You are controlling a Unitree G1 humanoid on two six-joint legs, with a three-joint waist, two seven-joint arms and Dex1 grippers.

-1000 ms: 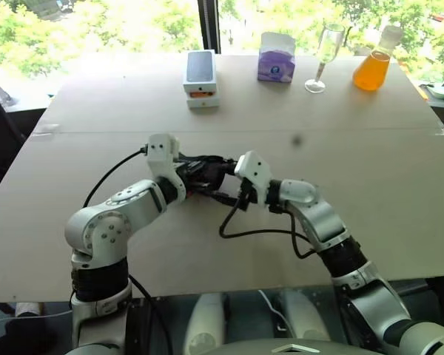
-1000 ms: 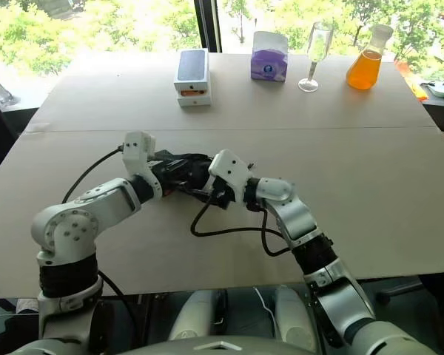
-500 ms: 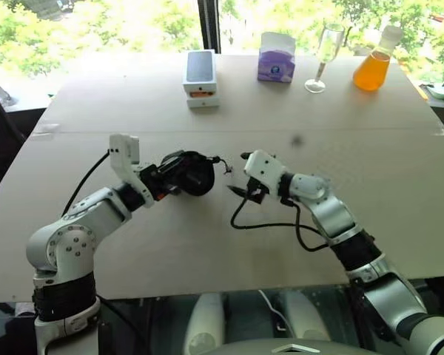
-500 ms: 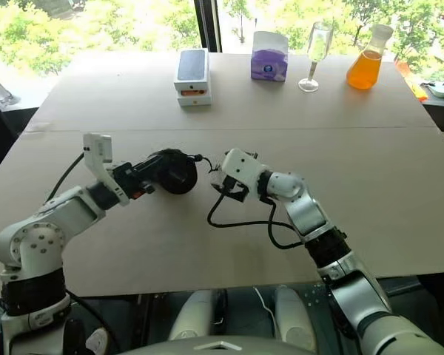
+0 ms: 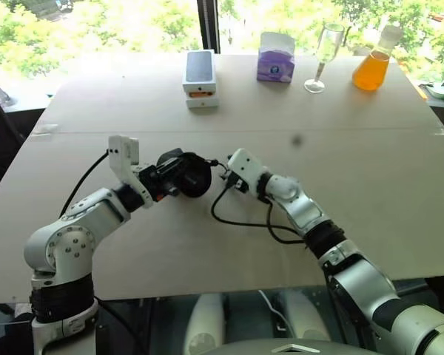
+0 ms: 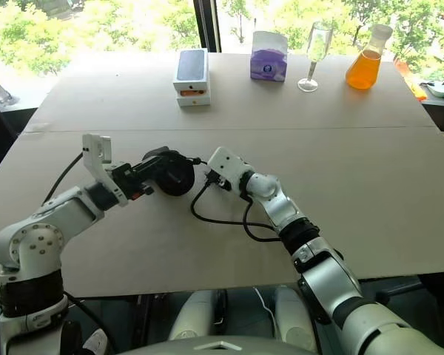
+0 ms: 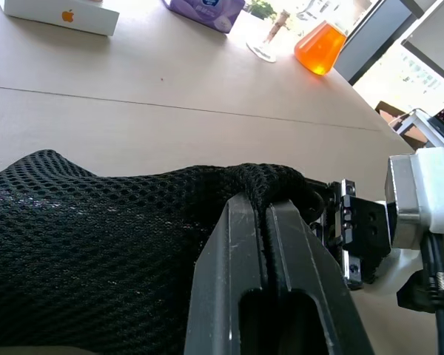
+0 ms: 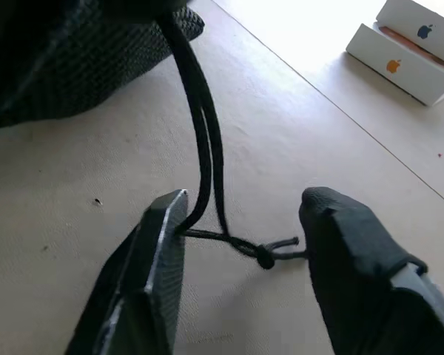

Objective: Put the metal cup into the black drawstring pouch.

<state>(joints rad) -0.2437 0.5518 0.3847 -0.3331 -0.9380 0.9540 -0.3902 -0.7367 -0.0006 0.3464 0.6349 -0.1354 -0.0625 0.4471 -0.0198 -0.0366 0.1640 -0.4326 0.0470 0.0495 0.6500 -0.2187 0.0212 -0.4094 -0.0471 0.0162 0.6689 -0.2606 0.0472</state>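
Since half a second earlier the right gripper [image 8: 240, 244] had advanced, fingers apart around the thin black cord [image 8: 207, 159], while the left gripper [image 7: 263, 222] pinched the soft black mesh drawstring pouch [image 5: 186, 174]; closing beside the knot could miss it.

A wide beige table [image 5: 370, 170] stands before big windows [image 5: 96, 26]; bright daylight and green trees [image 5: 29, 37] outside.

bare table [image 5: 370, 185] right of both arms, boxes [image 5: 200, 79], glass [image 5: 322, 55], flask [image 5: 371, 65] line far edge
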